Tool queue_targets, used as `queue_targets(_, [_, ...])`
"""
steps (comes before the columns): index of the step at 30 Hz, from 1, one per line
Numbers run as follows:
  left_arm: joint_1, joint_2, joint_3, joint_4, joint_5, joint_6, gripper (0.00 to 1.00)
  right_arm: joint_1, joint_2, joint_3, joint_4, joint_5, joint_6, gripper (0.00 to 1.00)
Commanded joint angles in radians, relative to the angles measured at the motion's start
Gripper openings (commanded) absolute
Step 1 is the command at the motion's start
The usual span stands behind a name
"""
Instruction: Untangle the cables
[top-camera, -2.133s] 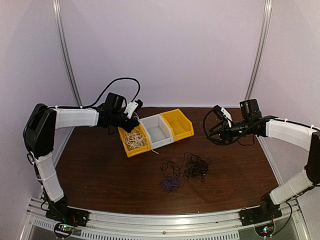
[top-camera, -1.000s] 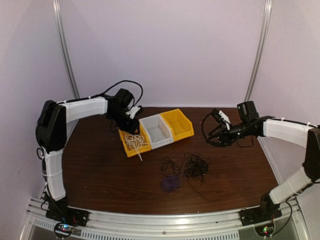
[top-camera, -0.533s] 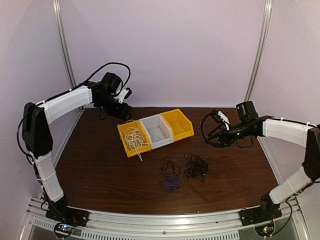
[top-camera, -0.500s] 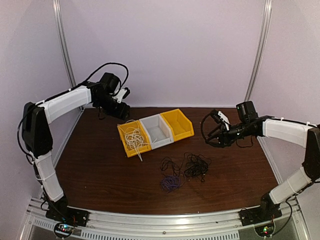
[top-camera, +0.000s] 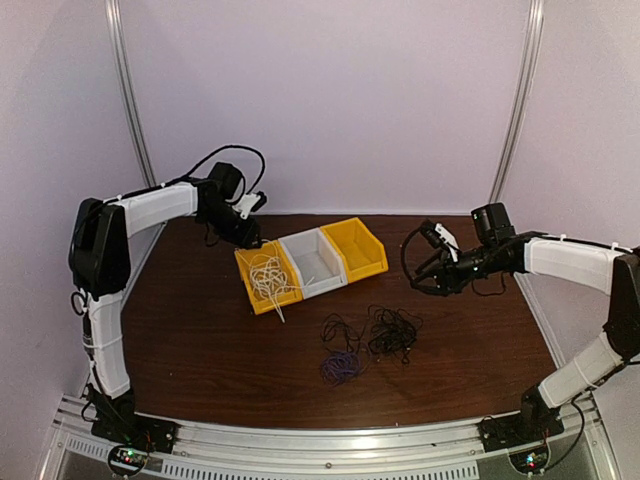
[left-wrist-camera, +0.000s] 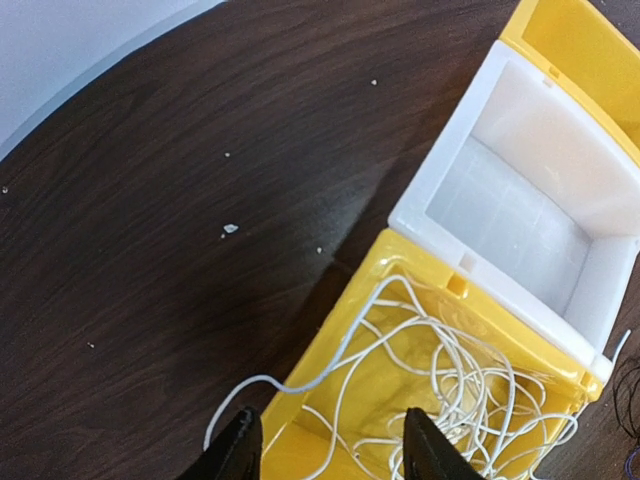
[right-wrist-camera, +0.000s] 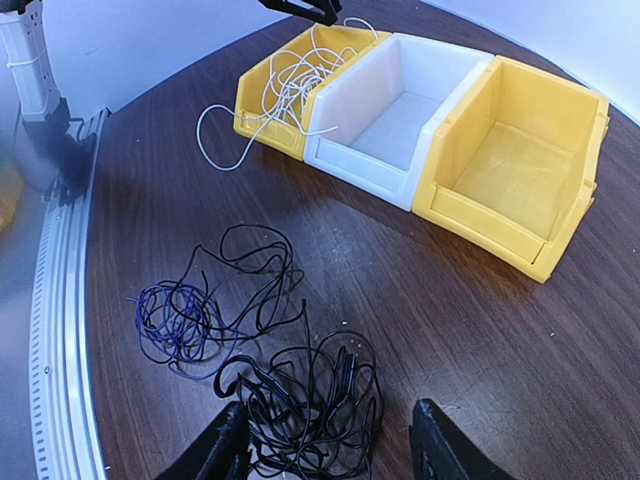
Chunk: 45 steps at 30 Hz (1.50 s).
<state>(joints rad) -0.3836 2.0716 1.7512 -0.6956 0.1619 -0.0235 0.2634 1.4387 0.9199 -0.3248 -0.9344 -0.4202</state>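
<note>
- The dark brown wooden table (top-camera: 200, 340) takes up the middle and lower part of the scene.
- The left arm (top-camera: 150, 208) reaches to the far left, and the right arm (top-camera: 575, 262) comes in from the right.
- Three bins sit in a row at the far middle: a yellow plastic bin (right-wrist-camera: 265, 125) on the left, a white plastic bin (right-wrist-camera: 360, 165) touching it, and a second yellow plastic bin (right-wrist-camera: 480, 225) on the right.
- The black cable tangle (top-camera: 392, 332) lies mid-table, near of the bins, with a loose black cable (top-camera: 340, 328) just left of it.
- The thin white cable (left-wrist-camera: 440, 370) is piled in the left yellow bin, one end trailing over the rim onto the table.
- The small purple cable bundle (top-camera: 340, 368) sits just near of the loose black one.
- The left gripper (left-wrist-camera: 333, 450) hovers at the left bin's far end, fingers spread wide, holding nothing.
- The right gripper (right-wrist-camera: 330, 455) hangs right of the bins, fingers also wide apart, nothing in them.
</note>
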Motion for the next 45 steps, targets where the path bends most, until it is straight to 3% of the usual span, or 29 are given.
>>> queue_targets(1, [0.003, 0.026, 0.058, 0.065, 0.011, 0.079, 0.46, 0.006, 0.019, 0.028, -0.006, 0.003, -0.013, 0.55])
queue_targets(10, [0.003, 0.079, 0.081, 0.084, 0.018, 0.131, 0.41, 0.008, 0.034, 0.033, -0.016, 0.001, -0.02, 0.55])
queue_targets(18, [0.003, 0.101, 0.104, 0.091, 0.017, 0.142, 0.2, 0.008, 0.043, 0.035, -0.019, 0.006, -0.022, 0.55])
queue_targets(29, [0.003, 0.024, 0.084, 0.091, 0.027, 0.136, 0.01, 0.01, 0.058, 0.038, -0.02, 0.009, -0.022, 0.54])
queue_targets(32, [0.0, -0.03, 0.046, 0.1, 0.06, 0.093, 0.0, 0.01, 0.062, 0.039, -0.022, 0.01, -0.023, 0.54])
queue_targets(38, [-0.009, -0.191, -0.173, 0.282, 0.134, -0.033, 0.0, 0.015, 0.079, 0.043, -0.024, 0.011, -0.026, 0.54])
queue_targets(45, [-0.024, -0.216, -0.341, 0.403, 0.171, -0.101, 0.0, 0.034, 0.101, 0.055, -0.042, 0.015, -0.04, 0.54])
